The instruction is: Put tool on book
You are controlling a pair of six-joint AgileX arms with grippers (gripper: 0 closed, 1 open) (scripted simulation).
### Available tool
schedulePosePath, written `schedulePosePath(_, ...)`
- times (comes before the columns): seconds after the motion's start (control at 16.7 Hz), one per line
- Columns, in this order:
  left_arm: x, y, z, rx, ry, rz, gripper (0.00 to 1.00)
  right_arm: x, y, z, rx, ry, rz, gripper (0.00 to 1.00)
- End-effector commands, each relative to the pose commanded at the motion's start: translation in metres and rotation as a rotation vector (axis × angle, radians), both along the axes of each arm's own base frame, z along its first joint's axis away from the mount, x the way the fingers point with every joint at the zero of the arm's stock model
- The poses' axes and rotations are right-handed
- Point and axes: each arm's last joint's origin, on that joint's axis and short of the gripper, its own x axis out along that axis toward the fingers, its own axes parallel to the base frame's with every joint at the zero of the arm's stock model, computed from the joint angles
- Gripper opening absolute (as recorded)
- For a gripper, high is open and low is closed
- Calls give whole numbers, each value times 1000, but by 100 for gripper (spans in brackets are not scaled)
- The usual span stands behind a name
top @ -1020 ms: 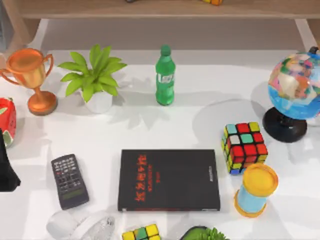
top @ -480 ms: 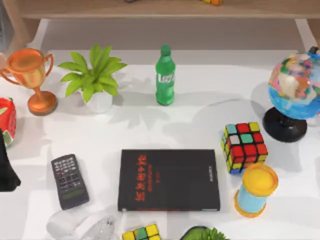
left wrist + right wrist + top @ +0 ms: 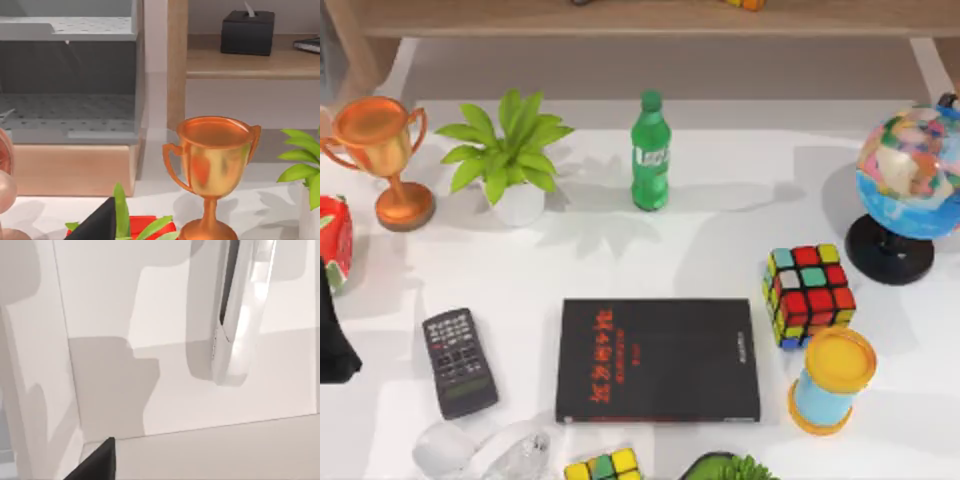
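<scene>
No items moved since before, keypad device (image 3: 459,362) beside book (image 3: 658,360), left gripper (image 3: 332,340) opening cannot tell

Book (image 3: 658,360) lies at lower centre of the table (image 3: 620,260) — keypad device (image 3: 459,362) to its left, puzzle cube (image 3: 809,294) to its right; bottle (image 3: 650,152) stands behind, trophy (image 3: 385,158) upper left, globe (image 3: 910,190) far right.

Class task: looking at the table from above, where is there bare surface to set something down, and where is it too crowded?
Free: the white stretch between the green bottle and the book; also between the potted plant and the keypad device. Crowded: the right side, where cube, yellow-lidded cylinder and globe cluster, and the near edge below the book.
</scene>
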Motion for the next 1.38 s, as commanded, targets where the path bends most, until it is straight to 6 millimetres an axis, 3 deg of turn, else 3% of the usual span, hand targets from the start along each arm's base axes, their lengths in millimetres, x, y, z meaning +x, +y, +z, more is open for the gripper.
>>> schedulePosePath(0.24, 0, 0, 0, 0, 0, 0, 100, 27, -30, -38, 56, 83, -49, 100)
schedulePosePath(0.48, 0, 0, 0, 0, 0, 0, 100, 43, -37, -59, 95, 88, -78, 100)
schedulePosePath(1.38, 0, 0, 0, 0, 0, 0, 100, 44, -37, -66, 107, 80, -88, 100)
